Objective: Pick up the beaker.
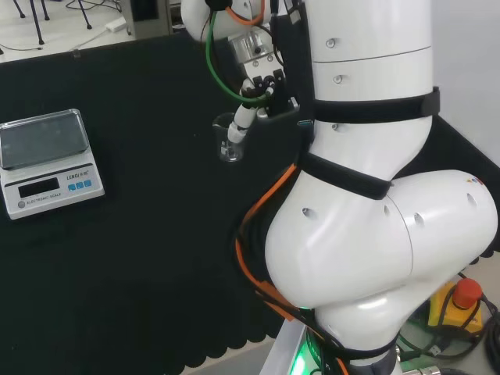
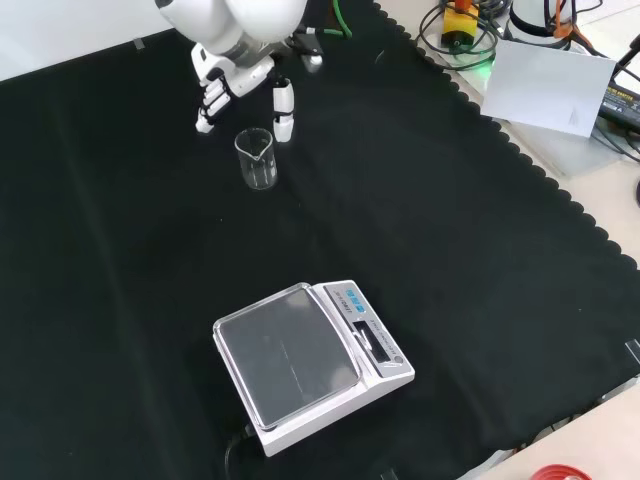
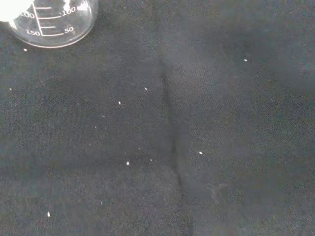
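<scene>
Glass beaker (image 2: 257,158), clear, cylindrical and spouted, stands upright on the black cloth (image 2: 130,280), just in front of my hand (image 2: 232,88) in the front view. My fingers hang relaxed, holding nothing. Smooth walls could slip, or a clumsy nudge could tip it.

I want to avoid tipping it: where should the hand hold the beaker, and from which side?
Best around the glass wall of the beaker, at mid height. It stands upright and open-topped on the cloth, and the hand hangs just behind it in the front view, so come from there.
</scene>
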`<state>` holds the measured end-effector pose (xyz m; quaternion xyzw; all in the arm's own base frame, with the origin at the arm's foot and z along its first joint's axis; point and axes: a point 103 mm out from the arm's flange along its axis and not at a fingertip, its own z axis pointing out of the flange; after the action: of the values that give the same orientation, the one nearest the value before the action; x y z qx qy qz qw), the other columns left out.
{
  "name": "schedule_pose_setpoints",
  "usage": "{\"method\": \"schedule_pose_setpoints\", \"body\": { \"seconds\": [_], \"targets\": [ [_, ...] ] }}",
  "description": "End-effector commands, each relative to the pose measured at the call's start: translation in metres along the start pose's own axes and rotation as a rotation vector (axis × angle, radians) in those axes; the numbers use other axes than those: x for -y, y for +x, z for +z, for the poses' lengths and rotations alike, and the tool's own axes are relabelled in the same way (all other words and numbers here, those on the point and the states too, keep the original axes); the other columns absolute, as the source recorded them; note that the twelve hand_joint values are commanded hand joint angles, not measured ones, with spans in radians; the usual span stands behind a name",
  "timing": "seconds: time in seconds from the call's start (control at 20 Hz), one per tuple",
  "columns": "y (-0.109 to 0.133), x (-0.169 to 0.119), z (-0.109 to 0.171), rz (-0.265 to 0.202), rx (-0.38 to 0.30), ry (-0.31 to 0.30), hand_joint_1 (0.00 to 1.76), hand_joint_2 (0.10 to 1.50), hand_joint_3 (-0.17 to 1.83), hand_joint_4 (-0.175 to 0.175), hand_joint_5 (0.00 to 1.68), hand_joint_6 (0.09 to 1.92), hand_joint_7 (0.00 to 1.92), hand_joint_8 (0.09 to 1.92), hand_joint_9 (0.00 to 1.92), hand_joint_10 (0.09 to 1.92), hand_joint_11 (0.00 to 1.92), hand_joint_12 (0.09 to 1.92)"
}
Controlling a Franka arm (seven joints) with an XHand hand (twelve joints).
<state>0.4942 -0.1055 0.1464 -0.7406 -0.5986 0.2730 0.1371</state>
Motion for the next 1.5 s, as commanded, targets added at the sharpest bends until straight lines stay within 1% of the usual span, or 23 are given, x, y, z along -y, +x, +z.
{"method": "schedule_pose_setpoints", "body": {
  "seconds": [0.05, 0.2, 0.3, 0.45, 0.55, 0.6, 0.65, 0.7, 0.8, 0.9, 0.95, 1.05, 1.1, 1.2, 1.25, 1.3, 1.35, 1.4, 1.45, 1.5],
  "targets": [
    [0.022, -0.011, -0.009, -0.034, 0.012, -0.037, 0.57, 0.62, 0.11, 0.077, 0.00, 0.09, 0.00, 0.54, 0.16, 0.87, 0.00, 1.48],
    [0.040, -0.012, -0.016, -0.066, 0.026, -0.065, 0.57, 0.62, 0.11, 0.080, 0.00, 0.09, 0.00, 0.55, 0.17, 0.87, 0.00, 1.50],
    [0.052, -0.012, -0.016, -0.086, 0.037, -0.079, 0.60, 0.63, 0.10, 0.087, 0.00, 0.09, 0.01, 0.58, 0.21, 0.87, 0.00, 1.55],
    [0.060, -0.013, -0.012, -0.093, 0.045, -0.068, 0.65, 0.64, 0.10, 0.100, 0.05, 0.09, 0.05, 0.63, 0.27, 0.85, 0.05, 1.57],
    [0.064, -0.014, -0.008, -0.097, 0.051, -0.059, 0.69, 0.64, 0.10, 0.102, 0.12, 0.09, 0.10, 0.66, 0.33, 0.83, 0.11, 1.56],
    [0.065, -0.014, -0.008, -0.097, 0.057, -0.060, 0.71, 0.64, 0.11, 0.101, 0.15, 0.09, 0.13, 0.67, 0.36, 0.82, 0.14, 1.54],
    [0.067, -0.014, -0.008, -0.091, 0.075, -0.086, 0.73, 0.65, 0.11, 0.100, 0.19, 0.09, 0.18, 0.69, 0.39, 0.81, 0.19, 1.52],
    [0.068, -0.013, -0.008, -0.083, 0.088, -0.099, 0.76, 0.65, 0.12, 0.099, 0.24, 0.09, 0.23, 0.72, 0.43, 0.80, 0.25, 1.49],
    [0.068, -0.013, -0.007, -0.072, 0.099, -0.103, 0.80, 0.65, 0.14, 0.098, 0.30, 0.09, 0.31, 0.78, 0.52, 0.79, 0.36, 1.43],
    [0.068, -0.013, -0.006, -0.056, 0.123, -0.123, 0.88, 0.64, 0.17, 0.094, 0.38, 0.09, 0.40, 0.85, 0.63, 0.80, 0.48, 1.37],
    [0.069, -0.013, -0.007, -0.050, 0.134, -0.131, 0.92, 0.62, 0.22, 0.092, 0.41, 0.12, 0.44, 0.90, 0.68, 0.80, 0.54, 1.34],
    [0.071, -0.014, -0.007, -0.046, 0.144, -0.143, 0.99, 0.55, 0.39, 0.089, 0.45, 0.23, 0.51, 0.99, 0.75, 0.81, 0.65, 1.29],
    [0.072, -0.014, -0.007, -0.039, 0.156, -0.156, 1.01, 0.51, 0.47, 0.090, 0.46, 0.36, 0.54, 1.04, 0.79, 0.84, 0.71, 1.27],
    [0.079, -0.015, -0.009, -0.019, 0.171, -0.204, 1.08, 0.48, 0.57, 0.083, 0.56, 0.77, 0.62, 1.17, 0.91, 0.88, 0.92, 1.17],
    [0.080, -0.015, -0.009, -0.016, 0.175, -0.216, 1.10, 0.47, 0.59, 0.079, 0.61, 0.91, 0.65, 1.21, 0.95, 0.89, 1.00, 1.13],
    [0.080, -0.016, -0.009, -0.018, 0.185, -0.222, 1.12, 0.47, 0.61, 0.074, 0.66, 0.99, 0.67, 1.25, 0.99, 0.89, 1.06, 1.09],
    [0.080, -0.017, -0.007, -0.015, 0.206, -0.231, 1.14, 0.47, 0.62, 0.066, 0.70, 1.04, 0.70, 1.28, 1.02, 0.90, 1.11, 1.07],
    [0.079, -0.018, -0.006, -0.012, 0.208, -0.238, 1.15, 0.46, 0.62, 0.062, 0.73, 1.07, 0.71, 1.31, 1.05, 0.90, 1.14, 1.05],
    [0.079, -0.022, -0.006, -0.290, -0.018, -0.352, 1.17, 0.46, 0.63, 0.056, 0.76, 1.08, 0.73, 1.33, 1.08, 0.90, 1.17, 1.03],
    [0.066, -0.030, -0.001, -0.233, 0.022, -0.347, 1.19, 0.46, 0.63, 0.049, 0.79, 1.09, 0.74, 1.34, 1.10, 0.90, 1.20, 1.02]
  ]
}}
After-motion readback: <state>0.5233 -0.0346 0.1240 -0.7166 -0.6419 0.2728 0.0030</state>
